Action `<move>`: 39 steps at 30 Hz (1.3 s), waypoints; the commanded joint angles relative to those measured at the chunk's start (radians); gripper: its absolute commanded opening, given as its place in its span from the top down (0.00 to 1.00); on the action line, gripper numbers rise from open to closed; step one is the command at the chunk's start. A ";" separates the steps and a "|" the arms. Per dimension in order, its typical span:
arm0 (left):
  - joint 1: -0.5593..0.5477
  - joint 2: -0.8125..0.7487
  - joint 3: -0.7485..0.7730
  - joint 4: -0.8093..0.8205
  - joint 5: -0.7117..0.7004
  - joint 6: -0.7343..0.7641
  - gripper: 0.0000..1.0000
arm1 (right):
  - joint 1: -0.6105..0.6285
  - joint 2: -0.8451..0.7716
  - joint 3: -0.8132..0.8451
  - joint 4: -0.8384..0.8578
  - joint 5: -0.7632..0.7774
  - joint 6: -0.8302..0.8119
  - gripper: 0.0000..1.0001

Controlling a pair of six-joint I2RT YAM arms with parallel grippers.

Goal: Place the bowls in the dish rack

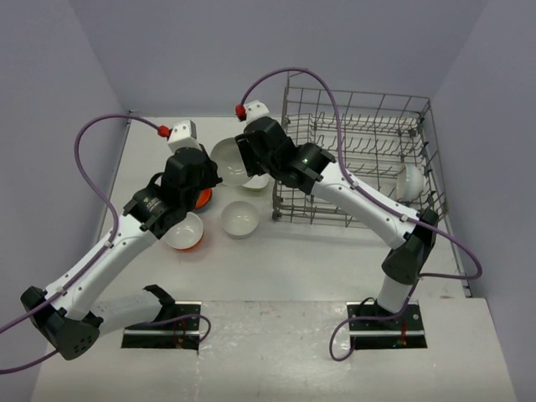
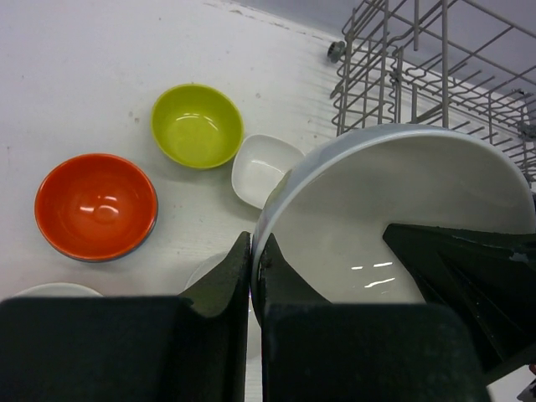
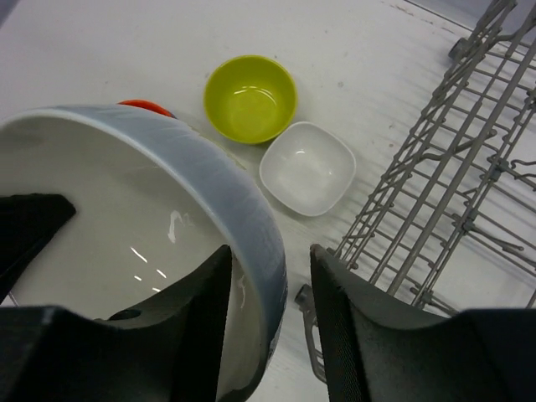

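Note:
A large bowl point(image 1: 231, 159), blue outside and white inside, hangs above the table left of the dish rack point(image 1: 360, 159). My left gripper point(image 2: 255, 244) is shut on its rim point(image 2: 402, 209). My right gripper point(image 3: 268, 255) is open, one finger inside and one outside the opposite rim point(image 3: 222, 180). On the table lie a yellow-green bowl point(image 2: 197, 126), a white squarish bowl point(image 2: 264, 167), an orange bowl point(image 2: 95, 205), a white round bowl point(image 1: 239, 219) and an orange bowl with white inside point(image 1: 184, 232). A white bowl point(image 1: 410, 180) stands in the rack.
The rack's near-left corner point(image 3: 452, 184) is close to the right gripper's outer finger. The yellow-green bowl point(image 3: 249, 98) and squarish bowl point(image 3: 307, 167) lie under and beyond the held bowl. Purple walls close the table's far and side edges.

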 commanded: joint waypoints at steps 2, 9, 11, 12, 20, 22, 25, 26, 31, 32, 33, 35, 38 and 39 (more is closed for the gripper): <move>-0.010 0.014 0.056 0.135 -0.032 -0.055 1.00 | 0.016 -0.016 0.044 -0.019 0.083 0.010 0.62; -0.025 0.046 0.061 0.144 -0.075 -0.096 1.00 | 0.024 -0.036 0.044 -0.026 0.169 0.030 0.79; -0.035 0.053 0.062 0.149 -0.075 -0.096 1.00 | 0.024 -0.036 0.045 -0.026 0.197 0.034 0.92; -0.038 0.058 0.062 0.150 -0.081 -0.098 1.00 | 0.024 -0.029 0.050 -0.036 0.220 0.036 0.94; -0.059 0.087 0.065 0.207 0.004 -0.058 0.88 | 0.024 -0.044 0.062 -0.033 0.356 -0.013 1.00; -0.062 0.086 0.067 0.247 0.079 -0.020 0.27 | 0.022 -0.056 0.059 -0.031 0.422 -0.042 1.00; -0.064 0.083 0.067 0.279 0.139 0.023 0.00 | 0.002 -0.101 0.041 -0.028 0.474 -0.140 1.00; -0.064 0.086 0.067 0.299 0.173 0.033 0.00 | -0.008 -0.134 0.028 -0.026 0.482 -0.195 1.00; -0.064 0.115 0.044 0.356 0.241 0.085 0.00 | -0.123 -0.243 -0.056 -0.106 0.579 -0.223 1.00; -0.064 0.122 0.044 0.361 0.242 0.086 0.00 | -0.148 -0.259 -0.059 -0.141 0.574 -0.211 1.00; -0.064 0.133 0.044 0.365 0.247 0.099 0.00 | -0.195 -0.286 -0.076 -0.201 0.574 -0.202 1.00; -0.064 0.167 0.045 0.385 0.270 0.120 0.00 | -0.256 -0.306 -0.105 -0.259 0.612 -0.231 1.00; -0.064 0.221 0.053 0.416 0.334 0.137 0.00 | -0.319 -0.326 -0.217 -0.266 0.737 -0.355 1.00; -0.064 0.250 0.055 0.425 0.349 0.142 0.00 | -0.339 -0.329 -0.263 -0.266 0.807 -0.386 1.00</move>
